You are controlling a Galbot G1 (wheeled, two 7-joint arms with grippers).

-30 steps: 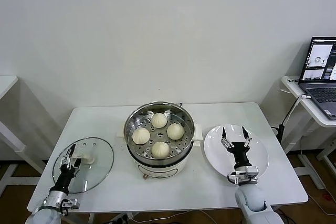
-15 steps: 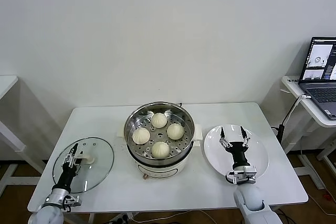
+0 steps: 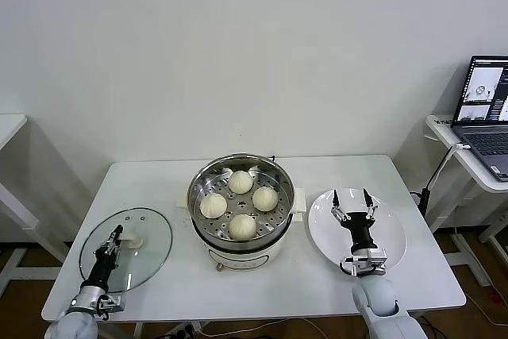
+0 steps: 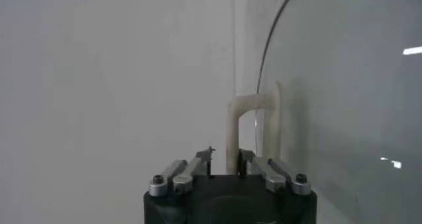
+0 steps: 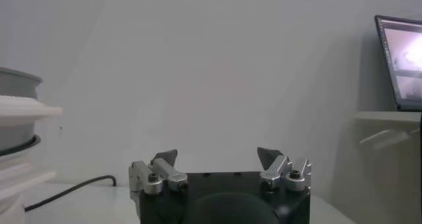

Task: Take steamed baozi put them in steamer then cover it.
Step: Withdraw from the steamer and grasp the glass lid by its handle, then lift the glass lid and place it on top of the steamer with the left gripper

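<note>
Several cream-white baozi (image 3: 241,182) lie on the perforated tray inside the shiny steamer (image 3: 194,184) at the table's middle. The clear glass cover (image 3: 151,228) lies flat on the table at the left, its white handle (image 3: 133,240) in the centre. My left gripper (image 3: 117,233) is shut on that handle; in the left wrist view the white handle (image 4: 232,133) runs down between the closed jaws of the left gripper (image 4: 226,159), with the cover's glass (image 4: 343,100) behind. My right gripper (image 3: 350,194) hangs open and empty over the plate; the right wrist view shows the right gripper (image 5: 217,155) holding nothing.
A flat white plate (image 3: 393,232) lies bare to the right of the steamer. A side desk with a laptop (image 3: 484,117) stands beyond the table's right edge. The steamer's white side handle (image 5: 20,110) and its cable (image 5: 72,189) show in the right wrist view.
My left gripper has closed from wide open onto the cover's white handle. The right gripper stays open and has hardly moved. The baozi and steamer are unchanged.
</note>
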